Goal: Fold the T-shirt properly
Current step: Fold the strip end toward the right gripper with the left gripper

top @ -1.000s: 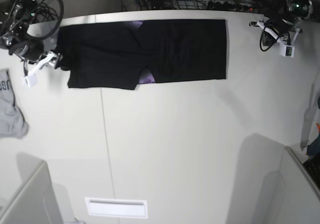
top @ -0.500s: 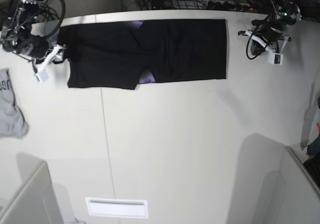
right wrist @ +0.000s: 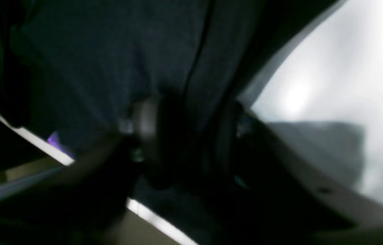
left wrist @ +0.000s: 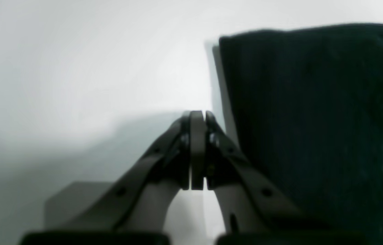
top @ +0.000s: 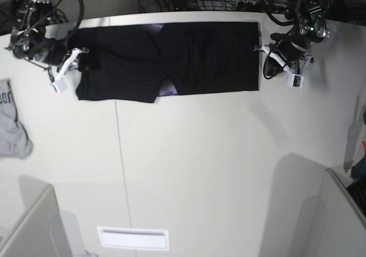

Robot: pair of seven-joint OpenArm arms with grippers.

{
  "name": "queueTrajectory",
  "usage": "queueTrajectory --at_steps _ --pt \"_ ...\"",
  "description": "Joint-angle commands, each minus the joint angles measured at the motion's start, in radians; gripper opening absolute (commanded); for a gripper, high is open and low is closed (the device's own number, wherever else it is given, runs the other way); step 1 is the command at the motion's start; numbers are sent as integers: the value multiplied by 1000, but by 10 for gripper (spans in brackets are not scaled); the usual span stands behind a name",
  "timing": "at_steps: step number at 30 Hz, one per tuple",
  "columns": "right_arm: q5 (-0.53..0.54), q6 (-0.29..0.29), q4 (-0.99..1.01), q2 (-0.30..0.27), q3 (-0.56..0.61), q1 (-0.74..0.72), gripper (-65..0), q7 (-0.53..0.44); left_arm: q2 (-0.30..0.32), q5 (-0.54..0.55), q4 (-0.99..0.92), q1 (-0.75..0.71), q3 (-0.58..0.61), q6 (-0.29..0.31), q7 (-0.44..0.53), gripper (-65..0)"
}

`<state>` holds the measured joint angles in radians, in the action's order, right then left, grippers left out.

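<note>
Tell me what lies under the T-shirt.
The T-shirt lies flat on the white table; a purple patch peeks out at its lower edge. Anything else beneath is covered by the cloth.

base view: looks down from high above onto the whole worktop (top: pixel 200 154), far off, taking in both arms and the spread T-shirt (top: pixel 171 56).
left wrist view: sits just behind the left gripper (left wrist: pixel 197 117), facing steeply down at the worktop (left wrist: pixel 75 68), very near, blurred.
right wrist view: sits behind the right gripper (right wrist: pixel 191 136), pressed close to dark cloth, blurred.
shared: each wrist view shows one end of the T-shirt.
</note>
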<state>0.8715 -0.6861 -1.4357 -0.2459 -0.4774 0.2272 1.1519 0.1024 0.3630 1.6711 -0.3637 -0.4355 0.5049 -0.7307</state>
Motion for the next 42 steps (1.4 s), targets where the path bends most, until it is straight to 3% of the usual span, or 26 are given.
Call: queueTrajectory --at_steps 1,5,12,16,20,24,28,33,38,42 --pt "-42 7 0 -3 7 4 -498 43 4 -19 5 7 0 -5 -22 -650" --pt "-42 7 8 0 1 -21 -650 43 13 -19 -7 41 74 -81 -23 -650" --pt "-48 26 -10 -20 -1 -73 -650 43 4 -9 -99 140 183 -130 -23 -650" --pt "-42 168 -178 -19 9 -47 -650 44 3 -8 -84 164 238 -162 -23 -650" --pt "-42 250 -348 27 44 1 -650 46 10 -6 27 125 211 -162 -26 -650" --pt "-42 308 -488 92 99 30 -650 93 15 -6 154 50 76 -153 -102 -650" --pt "-42 329 -577 155 168 47 -650 122 58 -6 194 -34 -29 -55 -115 -650" --pt "-42 332 -577 230 299 48 -650 124 55 -9 83 -47 -27 -24 -114 -650" --pt "-44 332 -581 294 421 48 -650 129 16 -19 45 -10 83 -30 -114 -650" --pt "-22 334 -578 283 415 48 -650 119 -3 -19 42 4 145 -65 -112 -650"
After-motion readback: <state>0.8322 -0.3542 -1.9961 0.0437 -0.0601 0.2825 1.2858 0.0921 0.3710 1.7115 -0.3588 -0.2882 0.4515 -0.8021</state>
